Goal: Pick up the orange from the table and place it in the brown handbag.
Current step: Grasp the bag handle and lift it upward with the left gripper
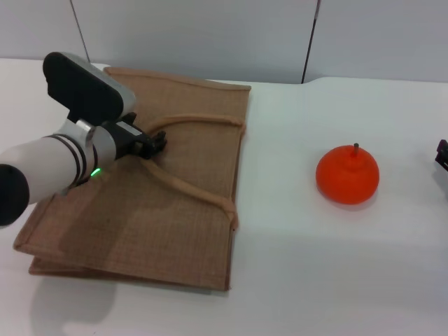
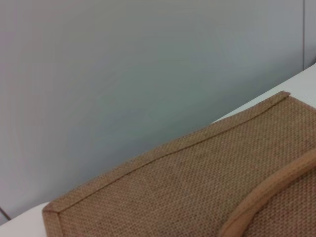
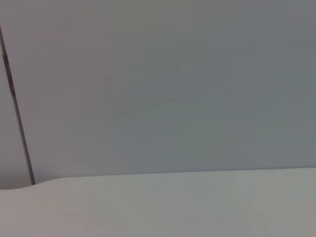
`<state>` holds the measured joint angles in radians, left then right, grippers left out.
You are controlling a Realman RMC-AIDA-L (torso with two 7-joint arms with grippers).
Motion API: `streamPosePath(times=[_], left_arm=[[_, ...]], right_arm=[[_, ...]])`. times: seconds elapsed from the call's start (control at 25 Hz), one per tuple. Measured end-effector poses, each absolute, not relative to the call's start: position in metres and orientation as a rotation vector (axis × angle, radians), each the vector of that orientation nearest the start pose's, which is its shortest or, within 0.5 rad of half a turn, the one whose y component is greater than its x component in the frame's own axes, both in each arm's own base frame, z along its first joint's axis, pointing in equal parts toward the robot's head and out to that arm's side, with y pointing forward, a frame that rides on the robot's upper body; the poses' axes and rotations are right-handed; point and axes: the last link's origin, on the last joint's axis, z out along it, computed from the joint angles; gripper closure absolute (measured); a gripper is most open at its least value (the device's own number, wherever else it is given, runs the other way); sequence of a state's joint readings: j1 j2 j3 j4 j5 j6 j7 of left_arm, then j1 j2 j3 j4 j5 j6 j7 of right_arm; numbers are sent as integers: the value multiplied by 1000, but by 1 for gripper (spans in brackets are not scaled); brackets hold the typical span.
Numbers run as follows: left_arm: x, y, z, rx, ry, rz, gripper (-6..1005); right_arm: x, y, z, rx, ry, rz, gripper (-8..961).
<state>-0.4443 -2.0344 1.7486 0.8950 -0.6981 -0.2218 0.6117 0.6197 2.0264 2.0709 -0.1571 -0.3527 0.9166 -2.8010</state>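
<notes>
tabletop white, wide. brown handbag lies flat at left, mouth edge facing right, handles looped on top. orange sits upright at right, well apart from the bag. left tool low at the upper handle — clenched or released, cannot tell. right tool barely shows at the right edge; state unseen. judgement: lift the handle to open the mouth before the orange comes — keep the lift gentle.
</notes>
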Motion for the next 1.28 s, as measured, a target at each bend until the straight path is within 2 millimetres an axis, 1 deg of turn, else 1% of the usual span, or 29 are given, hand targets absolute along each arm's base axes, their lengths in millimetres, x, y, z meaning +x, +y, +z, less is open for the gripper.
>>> streamPosePath(times=[0.24, 0.84, 1.08, 1.28], left_arm=[[-264, 403, -43, -2078, -611, -17, 339], [-270, 403, -44, -2060, -641, -19, 386], [-271, 403, -44, -2056, -633, -20, 621], [-268, 405, -41, -2039, -617, -42, 848]], right_arm=[[371, 352, -14, -1645, 857, 459, 75], [370, 352, -14, -1645, 854, 463, 74], [370, 352, -14, -1644, 855, 464, 74], [370, 352, -14, -1644, 855, 465, 74]])
